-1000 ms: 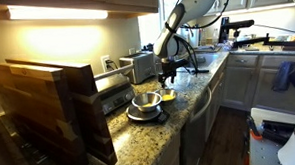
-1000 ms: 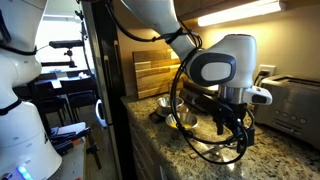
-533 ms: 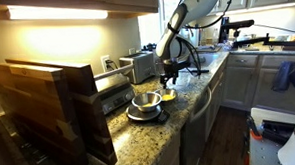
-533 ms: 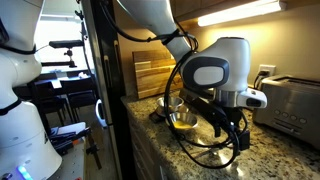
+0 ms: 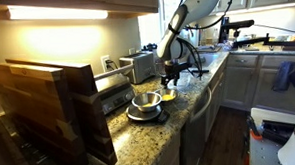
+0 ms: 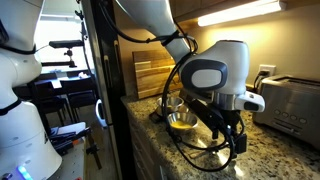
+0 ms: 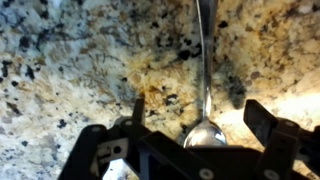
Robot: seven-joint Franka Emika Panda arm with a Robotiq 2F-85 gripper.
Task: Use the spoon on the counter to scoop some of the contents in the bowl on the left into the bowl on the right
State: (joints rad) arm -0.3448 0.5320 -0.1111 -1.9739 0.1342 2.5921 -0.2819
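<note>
We see big wooden boards (image 5: 48,102) standing up on their edges at the near end, brown with stripes. A shiny silver toaster (image 5: 139,65) sits farther back by the wall. Between the boards and the toaster there is a white plug socket (image 5: 109,63) on the wall. A long light (image 5: 54,12) glows yellow under the top cupboard. Across the room we see grey cupboards (image 5: 246,83), and a blue cloth (image 5: 287,76) hangs on their front. The floor (image 5: 230,139) is dark wood.
</note>
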